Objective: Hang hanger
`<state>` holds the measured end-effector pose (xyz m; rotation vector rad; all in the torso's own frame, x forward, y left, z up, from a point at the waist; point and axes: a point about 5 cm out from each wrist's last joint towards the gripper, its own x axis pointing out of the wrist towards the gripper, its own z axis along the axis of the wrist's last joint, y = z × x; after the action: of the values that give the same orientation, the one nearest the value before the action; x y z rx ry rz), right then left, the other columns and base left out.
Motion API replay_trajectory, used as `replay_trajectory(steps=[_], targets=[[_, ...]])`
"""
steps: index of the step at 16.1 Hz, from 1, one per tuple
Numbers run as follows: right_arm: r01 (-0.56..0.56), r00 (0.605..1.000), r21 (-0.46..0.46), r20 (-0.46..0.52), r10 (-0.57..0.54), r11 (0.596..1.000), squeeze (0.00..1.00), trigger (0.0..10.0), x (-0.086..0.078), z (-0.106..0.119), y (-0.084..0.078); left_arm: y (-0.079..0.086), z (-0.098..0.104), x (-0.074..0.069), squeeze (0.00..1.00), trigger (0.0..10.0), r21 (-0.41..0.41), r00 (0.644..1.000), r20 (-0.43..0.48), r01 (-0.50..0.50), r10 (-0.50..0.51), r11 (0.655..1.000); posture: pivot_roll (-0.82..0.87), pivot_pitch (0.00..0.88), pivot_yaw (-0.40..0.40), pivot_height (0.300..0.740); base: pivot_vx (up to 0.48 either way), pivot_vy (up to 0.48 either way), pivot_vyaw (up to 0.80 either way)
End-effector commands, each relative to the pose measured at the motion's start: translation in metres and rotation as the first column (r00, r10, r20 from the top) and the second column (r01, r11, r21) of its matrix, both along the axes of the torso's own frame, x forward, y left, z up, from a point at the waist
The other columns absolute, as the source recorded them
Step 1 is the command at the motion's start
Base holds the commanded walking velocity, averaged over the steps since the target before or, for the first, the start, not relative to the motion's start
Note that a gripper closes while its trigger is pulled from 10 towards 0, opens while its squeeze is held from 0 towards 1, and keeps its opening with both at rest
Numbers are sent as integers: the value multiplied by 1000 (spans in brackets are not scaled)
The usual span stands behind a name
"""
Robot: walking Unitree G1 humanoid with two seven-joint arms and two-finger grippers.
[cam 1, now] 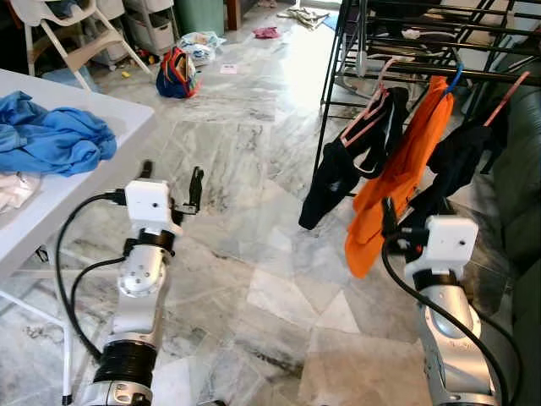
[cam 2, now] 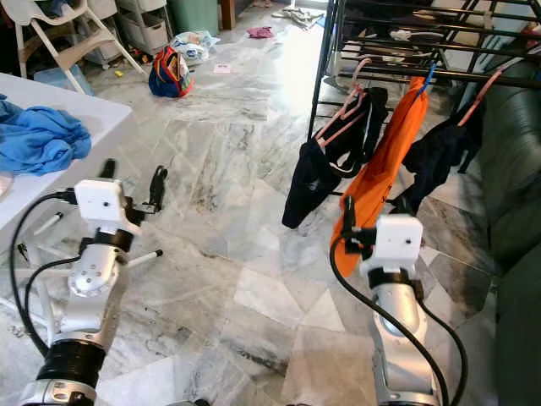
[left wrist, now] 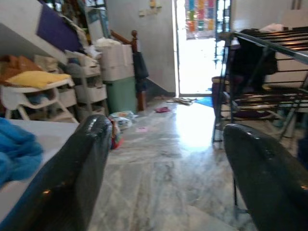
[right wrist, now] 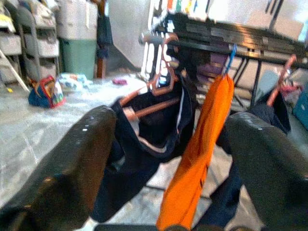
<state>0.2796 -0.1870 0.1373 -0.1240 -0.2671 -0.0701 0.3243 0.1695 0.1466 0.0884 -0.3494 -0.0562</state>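
Note:
A black drying rack [cam 1: 423, 51] stands at the far right. From it hang a dark garment on a pink hanger [cam 1: 369, 118], an orange garment [cam 1: 404, 161] on a blue hook, and another dark garment [cam 1: 461, 161] on a reddish hanger. My right gripper [cam 1: 397, 227] is raised just in front of the orange garment's lower edge, open and holding nothing. In the right wrist view its fingers [right wrist: 86, 159] frame the pink hanger [right wrist: 154, 84] and orange cloth [right wrist: 197, 149]. My left gripper [cam 1: 172, 182] is open and holds nothing, beside the white table's corner, over the floor.
A white table [cam 1: 101, 114] at the left carries crumpled blue clothes [cam 1: 51, 139] and a white cloth. A dark green sofa [cam 1: 520, 178] lies at the right edge. A colourful bag [cam 1: 176, 74], a white chair and drawers stand far back. Marble floor lies between table and rack.

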Motion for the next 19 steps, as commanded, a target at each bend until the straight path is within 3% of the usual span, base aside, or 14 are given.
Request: replay_trajectory(steps=[1, 5, 6, 7, 8, 19], targets=[[4, 1000, 0, 7, -4, 1000, 0, 0, 0, 2, 2, 0, -3, -2, 0, 0, -3, 1000, -5, 5, -5, 1000, -10, 111, -4, 740, 0, 0, 0], [8, 1000, -2, -12, -8, 1000, 0, 0, 3, 0, 6, 1, -7, -1, 0, 0, -20, 1000, -23, -19, 19, 1000, -11, 113, -7, 740, 0, 0, 0], [-2, 1000, -1, -18, 2, 1000, 0, 471, 4, -1, 7, 3, -7, 0, 0, 0, -5, 999, -31, -33, 33, 999, -12, 114, -8, 740, 0, 0, 0], [-11, 1000, 0, -18, 11, 1000, 0, 9255, 4, 0, 8, 4, -11, 1, 0, 3059, -15, 998, -53, -40, 39, 999, -16, 114, -8, 740, 0, 0, 0], [-7, 1000, 11, -18, 7, 1000, 1000, 10000, 4, 0, 8, 5, -11, 1, 1000, 10000, -27, 998, -53, -41, 40, 999, -16, 114, -8, 740, 0, 0, 0], [26, 996, 45, -82, -22, 999, 1000, 10000, 8, -11, 5, 8, -37, -3, 1000, 10000, 20, 979, -155, -128, 129, 992, -14, 132, -13, 740, 0, 0, 0]])
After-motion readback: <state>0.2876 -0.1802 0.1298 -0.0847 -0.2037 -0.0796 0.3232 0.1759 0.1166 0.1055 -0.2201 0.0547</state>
